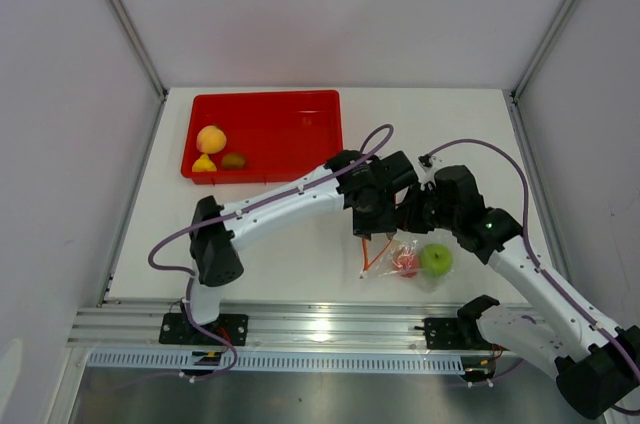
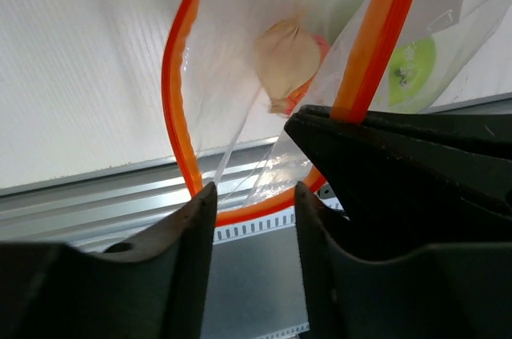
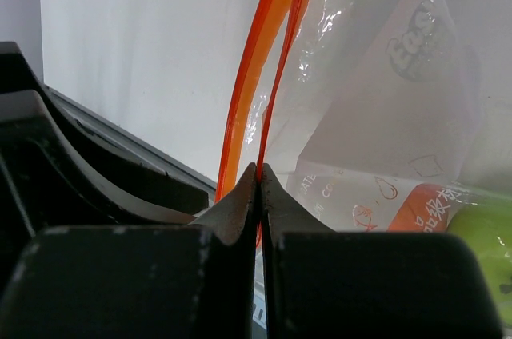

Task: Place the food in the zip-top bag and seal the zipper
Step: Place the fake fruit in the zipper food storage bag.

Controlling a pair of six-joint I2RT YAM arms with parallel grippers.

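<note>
Right wrist view has the right hand clamped shut on the thin orange-red plastic zipper of the clear, crinkly plastic zip-top bag. The two tracks run up from the pinch, close together. The left hand has its jaws apart. The zipper's loop curves across the gap between them and does not look pinched.

The bag hangs from the right hand above the white counter, just in front of both hands. Inside it are a smooth round green apple and a small red-pink fruit. A rounded orange-yellow peach, a small yellow piece and a small brownish piece sit in the shallow red plastic tray, well apart from the bag at the far left.

With only one hand gripping, the main risk seems to be the mouth. The film is thin and limp, so the opening could sag or fold shut. The strip is narrow and glossy and could slide out of the right hand's grip under a pull. Both fruits inside are round and hard-looking, so a tilt of the bag toward its mouth could roll them out. The zipper would likely seal crooked if the tracks were pressed while twisted. Closing it now would leave three pieces outside.
</note>
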